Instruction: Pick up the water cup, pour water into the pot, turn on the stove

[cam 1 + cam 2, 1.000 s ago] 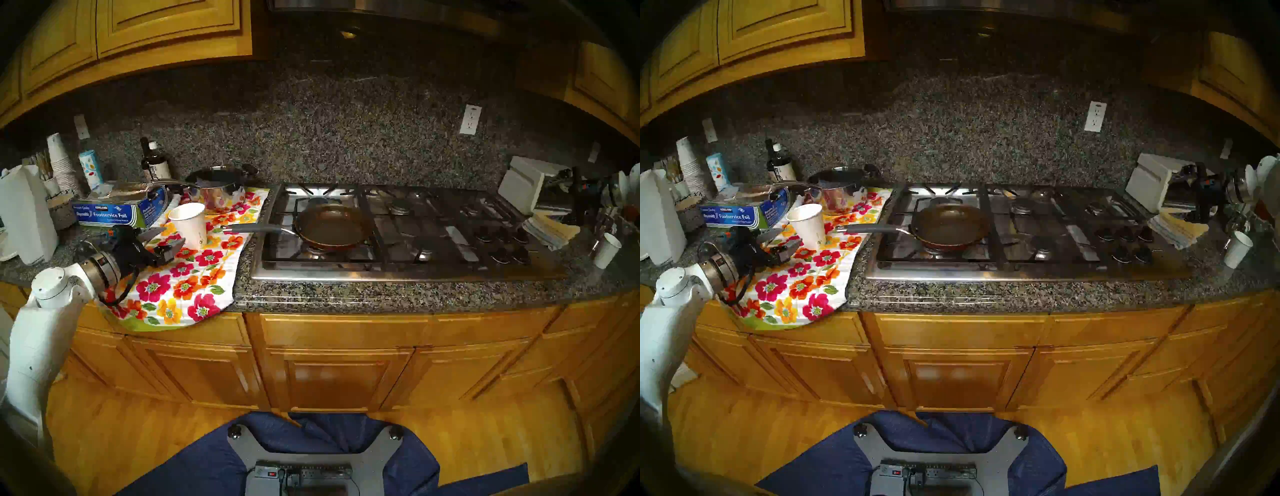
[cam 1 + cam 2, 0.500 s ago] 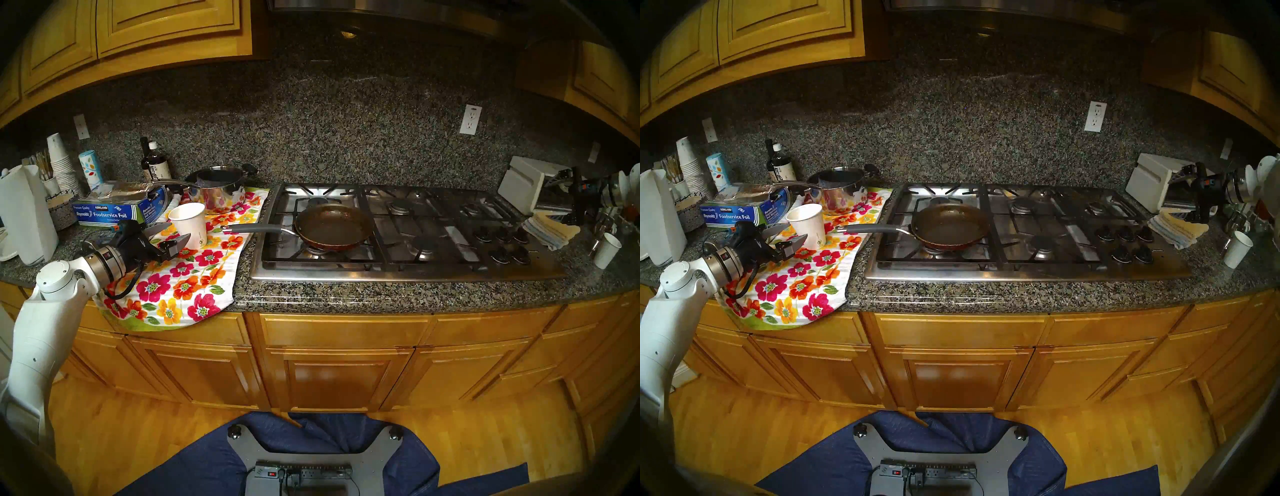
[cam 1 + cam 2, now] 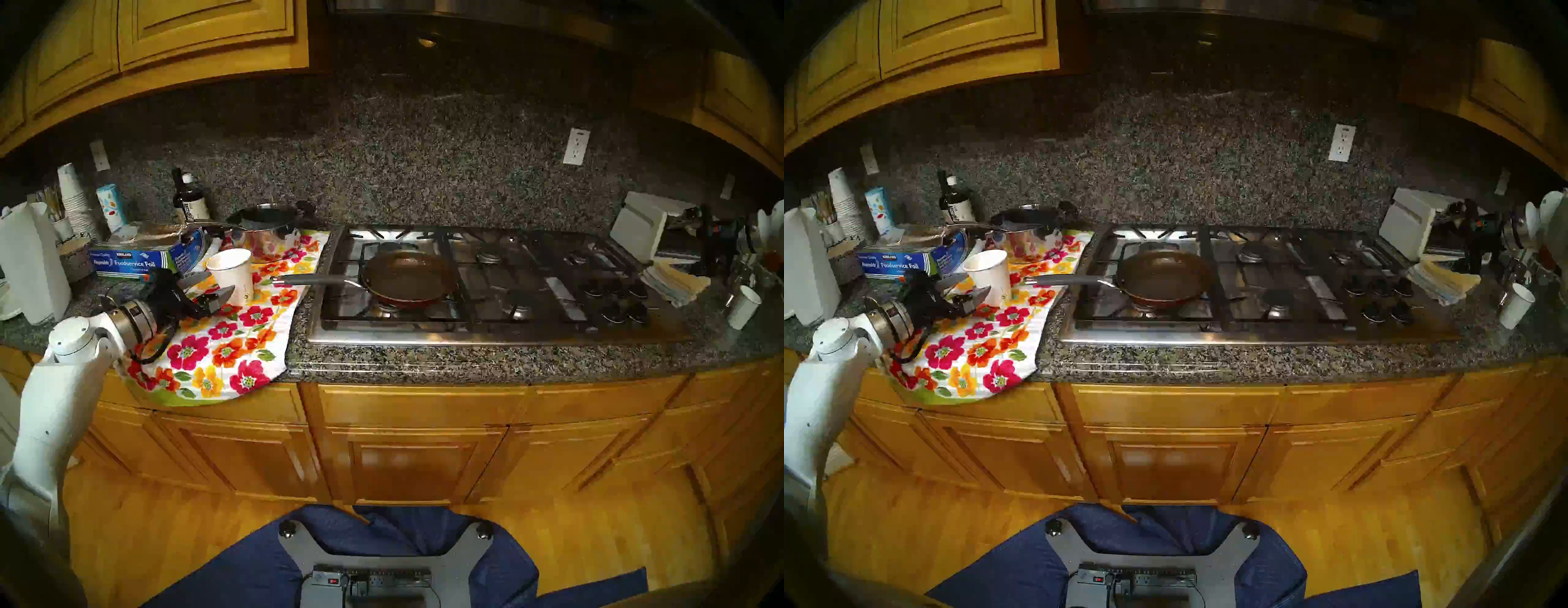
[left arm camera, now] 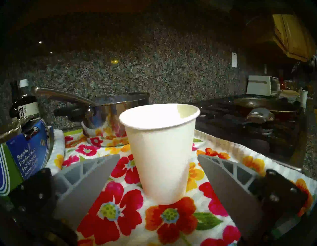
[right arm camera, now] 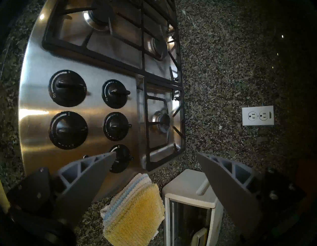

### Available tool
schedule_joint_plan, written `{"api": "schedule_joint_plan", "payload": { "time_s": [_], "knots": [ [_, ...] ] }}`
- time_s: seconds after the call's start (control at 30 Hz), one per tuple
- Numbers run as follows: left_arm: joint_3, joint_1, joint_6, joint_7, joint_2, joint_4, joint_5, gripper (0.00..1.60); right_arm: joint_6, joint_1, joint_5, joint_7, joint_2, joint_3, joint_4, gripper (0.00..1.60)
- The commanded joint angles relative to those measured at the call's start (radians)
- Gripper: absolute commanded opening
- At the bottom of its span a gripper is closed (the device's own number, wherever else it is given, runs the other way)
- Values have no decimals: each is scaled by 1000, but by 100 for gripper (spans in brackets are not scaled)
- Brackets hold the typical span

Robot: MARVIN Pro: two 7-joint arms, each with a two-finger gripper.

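Note:
The water cup (image 3: 231,274) stands upright on a floral cloth (image 3: 220,348), left of the stove (image 3: 509,335). My left gripper (image 3: 222,282) is open and level with the cup's lower half. In the left wrist view the cup (image 4: 161,151) stands between and just beyond the open fingers, and the gripper (image 4: 158,155) does not touch it. The pot (image 3: 407,278), a dark pan with a red outside, sits on the front left burner with its grey handle pointing at the cup. My right gripper (image 5: 157,154) is open and empty above the stove's right end, near the black knobs (image 5: 67,88).
A steel saucepan (image 3: 267,229), a foil box (image 3: 140,259) and a dark bottle (image 3: 189,199) stand behind and left of the cup. A toaster oven (image 3: 640,225), folded cloths (image 3: 674,282) and a small white cup (image 3: 744,305) are right of the stove.
My left gripper has moved forward and right toward the water cup, still open, so its fingertips now are just short of the cup. The right arm has hardly moved.

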Motion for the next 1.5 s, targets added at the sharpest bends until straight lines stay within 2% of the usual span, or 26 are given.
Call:
{"api": "schedule_joint_plan", "payload": {
  "time_s": [0.0, 1.0, 1.47],
  "knots": [
    [15, -99, -14, -1, -8, 9, 4, 160, -1, 27, 2, -1, -1, 4, 19, 160],
    [128, -275, -37, -30, -66, 167, 64, 160, -1, 27, 2, -1, -1, 4, 19, 160],
    [142, -303, -33, -62, -84, 190, 84, 160, -1, 28, 2, 0, -1, 4, 19, 160]
  ]
}}
